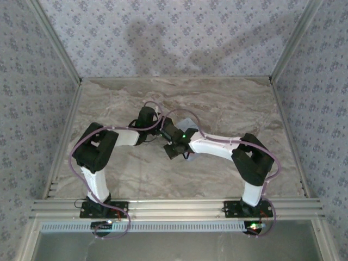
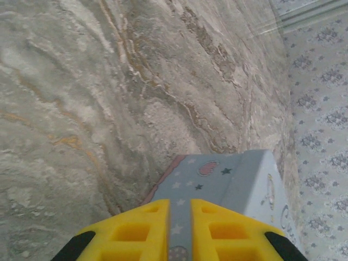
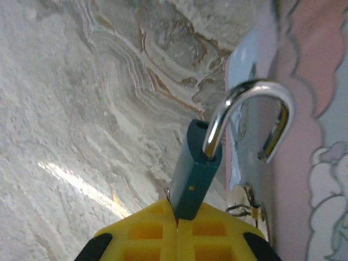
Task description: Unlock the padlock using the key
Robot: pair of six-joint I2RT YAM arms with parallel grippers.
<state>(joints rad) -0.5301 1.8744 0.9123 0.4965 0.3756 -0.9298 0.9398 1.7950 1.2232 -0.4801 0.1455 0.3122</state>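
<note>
Both arms reach in from the near edge and meet over the middle of the marbled table (image 1: 228, 103). The left arm (image 1: 95, 157) is folded at the elbow with its forearm running toward the centre, and the right arm (image 1: 217, 145) is bent the same way, its white forearm angled in from the other side, so the two wrists sit just beside each other. From the right wrist you can see the right claw (image 3: 176, 217) with its yellow fingers pressed together. The small teal padlock (image 3: 191, 179) stands up from their seam, tilted to the right, with its lower end right at the fingertips. What exactly is pinched there I can't make out. The silver shackle (image 3: 255, 89) arches over to the right, with one leg in the lock body and the other end hanging free of it, close against the pink and pale blue printed tin (image 3: 304, 163). A little metal fitting (image 3: 244, 201) sits on the tin just below that free end. The left claw (image 2: 179, 209) points down at the same tin, its two yellow fingers nearly together with a narrow slit between them. The star-printed top of the tin shows through the slit, though whether the fingers are actually squeezing the tin I cannot tell.
</note>
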